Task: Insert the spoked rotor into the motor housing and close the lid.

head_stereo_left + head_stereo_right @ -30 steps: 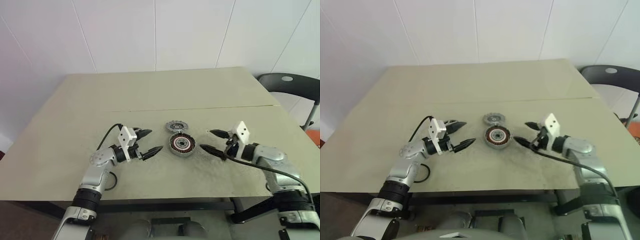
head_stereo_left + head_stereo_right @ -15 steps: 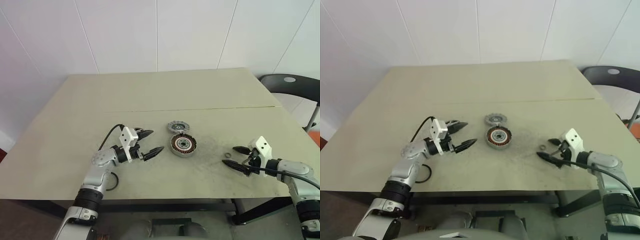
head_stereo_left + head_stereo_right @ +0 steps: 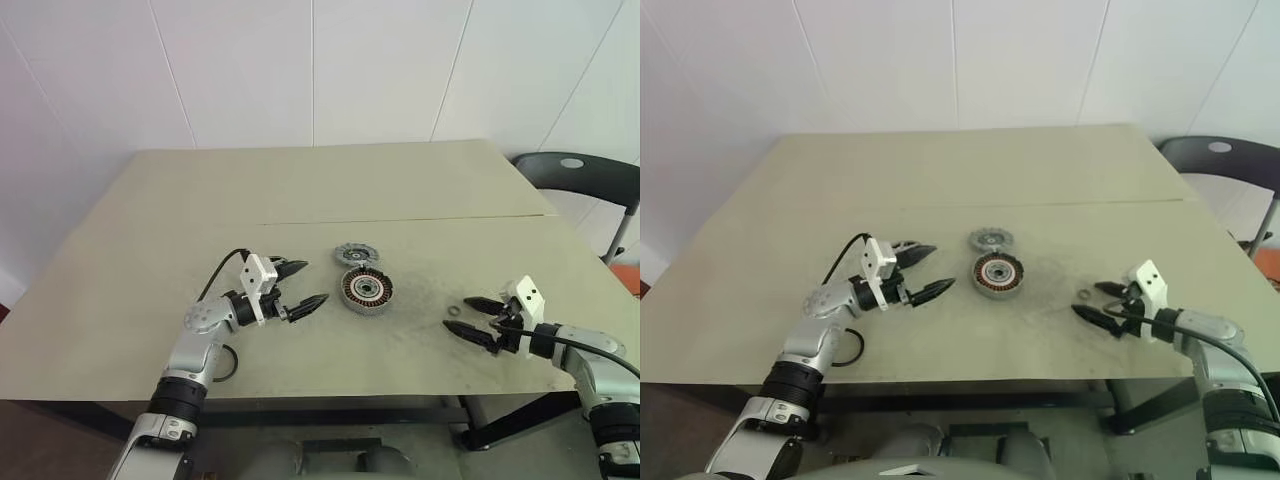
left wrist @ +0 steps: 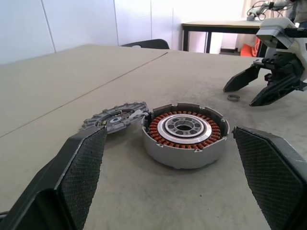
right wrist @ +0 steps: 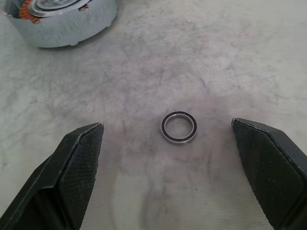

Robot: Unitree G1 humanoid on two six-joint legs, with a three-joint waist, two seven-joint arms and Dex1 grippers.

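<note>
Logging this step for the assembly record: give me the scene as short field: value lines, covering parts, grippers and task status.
motor housing: on the table, copper windings exposed
part behind housing: small toothed grey disc, lying flat, touching or nearly touching it
small ring: flat on table, between the right gripper's open fingers
left gripper: open, empty, beside housing
right gripper: open, empty, low over ring
status: housing open, no lid on

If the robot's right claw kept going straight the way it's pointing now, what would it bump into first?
Most likely the small metal ring lying on the table: it sits centred ahead of the open right gripper. The motor housing lies farther along.
</note>
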